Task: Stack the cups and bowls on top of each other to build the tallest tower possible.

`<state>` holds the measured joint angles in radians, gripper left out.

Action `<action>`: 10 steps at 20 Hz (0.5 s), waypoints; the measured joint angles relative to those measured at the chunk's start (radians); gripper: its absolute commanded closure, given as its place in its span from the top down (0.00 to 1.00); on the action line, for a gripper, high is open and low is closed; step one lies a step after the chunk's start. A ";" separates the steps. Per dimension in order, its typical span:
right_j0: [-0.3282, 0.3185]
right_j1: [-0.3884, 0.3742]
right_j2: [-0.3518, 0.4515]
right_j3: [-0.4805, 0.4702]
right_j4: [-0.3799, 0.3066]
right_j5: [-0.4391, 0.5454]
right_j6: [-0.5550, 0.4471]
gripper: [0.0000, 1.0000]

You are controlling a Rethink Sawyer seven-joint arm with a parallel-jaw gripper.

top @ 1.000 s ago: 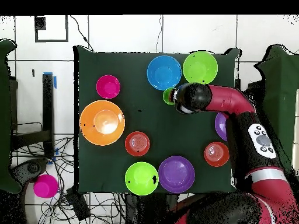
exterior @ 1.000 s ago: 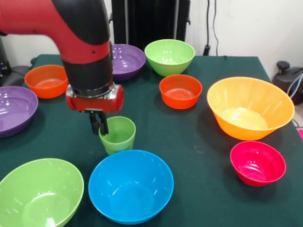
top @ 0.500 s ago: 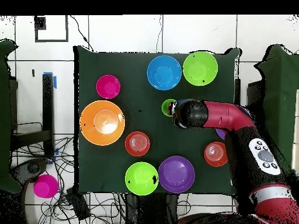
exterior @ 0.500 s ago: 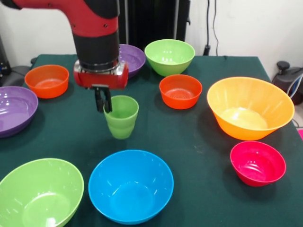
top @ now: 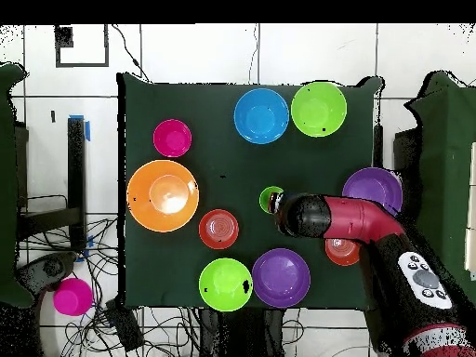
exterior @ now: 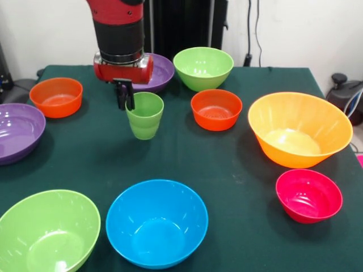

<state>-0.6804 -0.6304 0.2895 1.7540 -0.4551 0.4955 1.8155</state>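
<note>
My gripper (exterior: 125, 105) is shut on the left rim of the light-green cup (exterior: 144, 116), one finger inside and one outside, and holds it upright just above the green cloth. In the overhead view the cup (top: 271, 199) shows beside my wrist. All bowls stand singly. A purple bowl (exterior: 159, 71) and a lime-green bowl (exterior: 203, 68) are behind the cup. An orange-red bowl (exterior: 216, 109) is to its right and another (exterior: 56, 96) to its left. The blue bowl (exterior: 156, 222), a second lime-green bowl (exterior: 48, 229), a second purple bowl (exterior: 17, 131), the large orange bowl (exterior: 299, 129) and the pink-red bowl (exterior: 309, 195) stand nearer.
The table (top: 214, 93) is covered in dark green cloth. In the overhead view my arm (top: 353, 218) reaches over an orange-red bowl (top: 340, 252). A pink object (top: 72, 296) lies on the floor among cables off the table's corner.
My gripper has lifted the light-green cup from beside the blue bowl and carried it toward the robot's side of the table, near the purple bowl.
</note>
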 measured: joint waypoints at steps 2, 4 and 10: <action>0.004 0.007 -0.026 0.024 0.000 -0.039 0.000 0.00; 0.006 0.013 -0.038 0.031 0.000 -0.058 0.000 0.00; 0.019 0.039 -0.071 0.042 0.000 -0.117 0.000 0.00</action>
<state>-0.6616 -0.5914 0.2190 1.7962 -0.4549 0.3784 1.8155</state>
